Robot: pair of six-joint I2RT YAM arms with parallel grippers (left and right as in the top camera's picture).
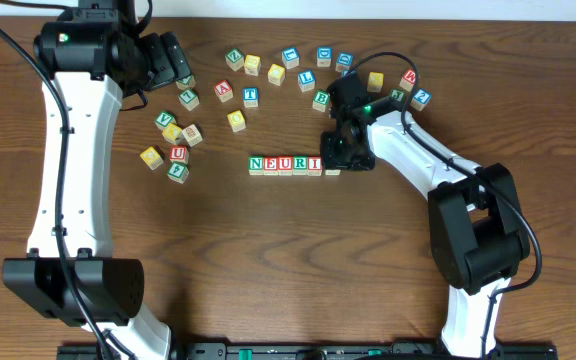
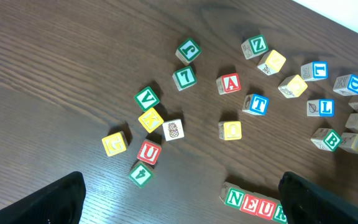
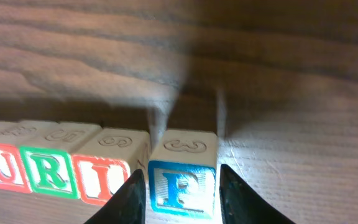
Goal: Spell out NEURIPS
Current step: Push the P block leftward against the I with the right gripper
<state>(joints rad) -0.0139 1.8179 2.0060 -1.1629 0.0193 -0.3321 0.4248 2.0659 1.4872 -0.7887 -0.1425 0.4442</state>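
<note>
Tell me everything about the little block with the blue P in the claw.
The P cube is a small pale wooden block, with a blue-framed blue P on its front and a faint embossed figure on top. It stands upright at the right end of the row, close against the red I cube. The right gripper presses its two sides with dark fingers.

The dark wooden table (image 1: 268,260) carries a short row of cubes (image 1: 285,165) near its middle, set side against side and reading N, E, U, R, I. A blue P cube (image 3: 182,180) stands on the wood just beside the I, at the row's right end. Off to the left of the row sits a loose cluster: a green V (image 1: 165,120), a red U (image 1: 178,153) and a yellow cube (image 1: 151,157). More cubes lie scattered toward the far edge, among them a red A (image 1: 224,90), a blue T (image 1: 251,96) and a blue L (image 1: 306,79).
</note>
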